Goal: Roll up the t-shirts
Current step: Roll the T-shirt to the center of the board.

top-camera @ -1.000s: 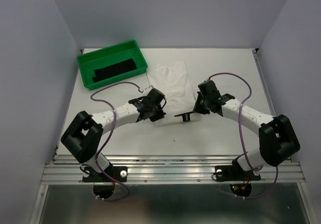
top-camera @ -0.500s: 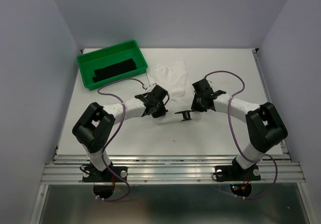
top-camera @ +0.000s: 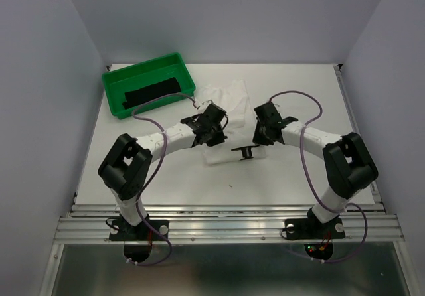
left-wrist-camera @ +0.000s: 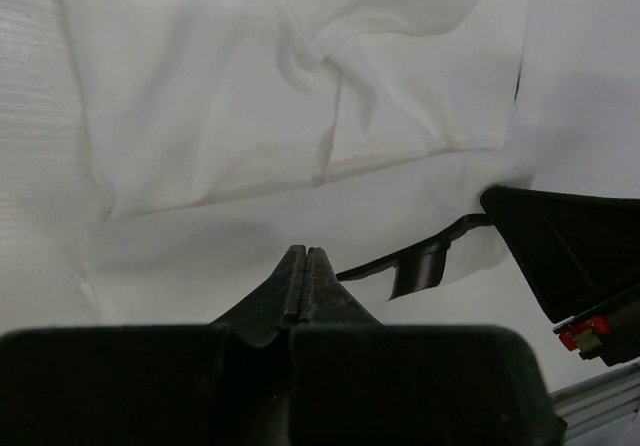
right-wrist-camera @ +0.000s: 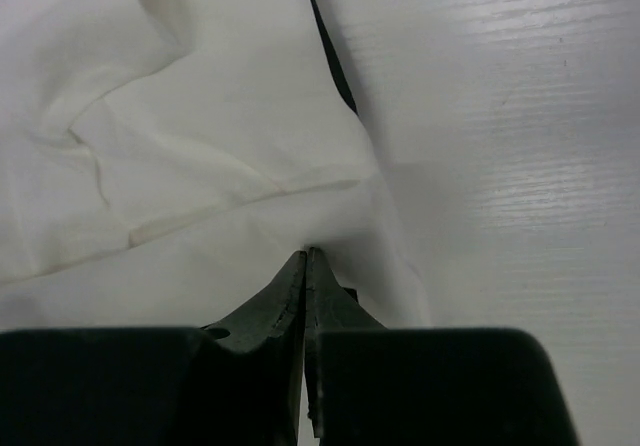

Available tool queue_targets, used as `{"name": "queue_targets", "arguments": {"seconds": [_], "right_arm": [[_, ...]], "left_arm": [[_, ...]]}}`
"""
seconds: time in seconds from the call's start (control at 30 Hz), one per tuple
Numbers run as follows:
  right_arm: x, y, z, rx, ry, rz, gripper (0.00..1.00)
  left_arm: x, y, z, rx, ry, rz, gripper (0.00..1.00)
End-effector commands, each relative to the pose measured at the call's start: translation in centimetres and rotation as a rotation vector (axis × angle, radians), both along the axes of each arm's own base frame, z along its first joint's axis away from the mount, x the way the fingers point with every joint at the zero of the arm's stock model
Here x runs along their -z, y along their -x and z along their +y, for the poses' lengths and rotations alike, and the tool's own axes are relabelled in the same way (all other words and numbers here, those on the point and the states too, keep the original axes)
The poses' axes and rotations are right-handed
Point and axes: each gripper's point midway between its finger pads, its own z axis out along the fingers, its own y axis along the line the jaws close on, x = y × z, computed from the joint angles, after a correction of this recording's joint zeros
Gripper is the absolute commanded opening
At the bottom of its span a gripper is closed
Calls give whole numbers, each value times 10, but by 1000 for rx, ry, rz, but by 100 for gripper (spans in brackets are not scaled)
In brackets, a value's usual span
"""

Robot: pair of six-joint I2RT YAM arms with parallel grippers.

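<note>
Left gripper [left-wrist-camera: 305, 253]: jaws pressed fully together, tips above white t-shirt [top-camera: 229, 100]. Right gripper [right-wrist-camera: 305, 254]: jaws likewise closed, tips meeting fabric fold at shirt's near right corner; cannot tell if cloth pinched. Shirt soft, creased, hems stitched, lying on white grained table [right-wrist-camera: 520, 116]. Far left of shirt: black t-shirt [top-camera: 151, 92], folded strip, inside glossy green tray [top-camera: 142, 66].

No legible text, label, brand, number or sign appears in any view. The white t-shirt [top-camera: 226, 97] carries a black printed mark [left-wrist-camera: 420, 266] at its near edge. The mark's shape cannot be read as lettering or a figure.
</note>
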Motion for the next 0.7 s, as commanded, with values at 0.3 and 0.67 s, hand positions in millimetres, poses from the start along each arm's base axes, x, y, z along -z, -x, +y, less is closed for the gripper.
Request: {"name": "queue_targets", "arguments": {"seconds": [0.3, 0.67], "right_arm": [[46, 37, -5, -40, 5, 101, 3], [19, 101, -1, -34, -70, 74, 3]], "left_arm": [[51, 26, 21, 40, -129, 50, 0], [50, 100, 33, 90, -117, 85, 0]]}}
